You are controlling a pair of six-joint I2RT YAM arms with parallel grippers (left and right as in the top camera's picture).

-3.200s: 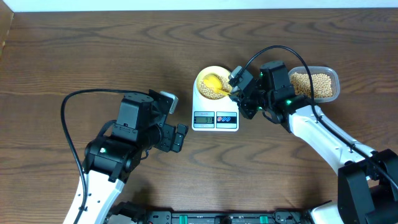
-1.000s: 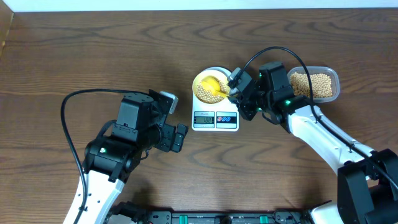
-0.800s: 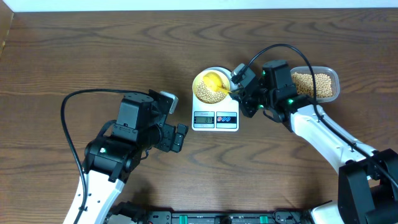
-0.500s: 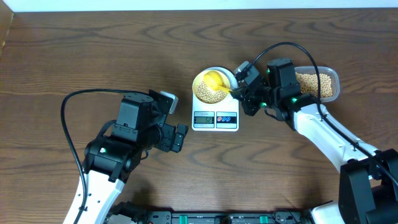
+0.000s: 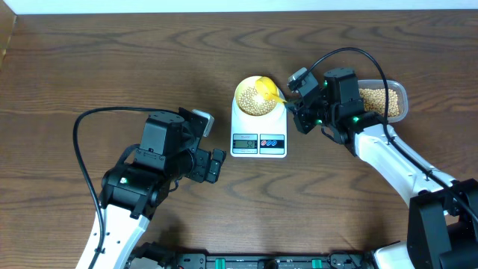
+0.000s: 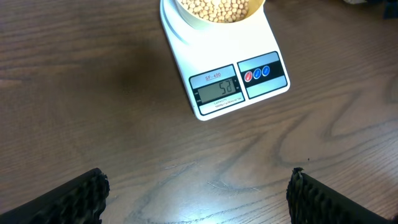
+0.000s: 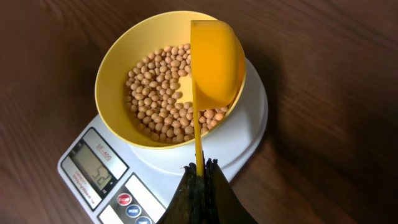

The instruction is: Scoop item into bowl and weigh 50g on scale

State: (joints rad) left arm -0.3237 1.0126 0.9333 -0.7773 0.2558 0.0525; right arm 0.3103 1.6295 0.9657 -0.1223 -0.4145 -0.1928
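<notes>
So right at the right gripper (image 7: 199,179) the two fingers are pinched tight on the thin handle of a yellow scoop (image 7: 214,62). The handle runs straight out from the tips and the cup sits at its far end, rolled onto its side and looking empty from here. Directly under and just past the cup is the bowl (image 7: 112,74), with the beans (image 7: 158,93) spread loose across its bottom, maybe a third full. The cup overlaps the bowl's rim on the side nearest the fingers, and I can't tell if it's actually touching. The bowl sits centred on the scale (image 7: 249,134), and the display (image 6: 216,90) is down and to the left of the fingertips. It looks like fifty-something, but the last digit is too fuzzy to call. My take: this is the fine-tuning bit. Get the scoop clear of the rim before trusting the number, since any lean on the bowl would fake the weight. If it's over, go back in shallow and lift out only a few beans at a time. Behind the right wrist sits the clear container (image 5: 385,101) with the rest of the beans. The left gripper (image 6: 199,194) hangs with its fingers spread wide, holding nothing, with the scale's front edge a bit ahead of the tips.
</notes>
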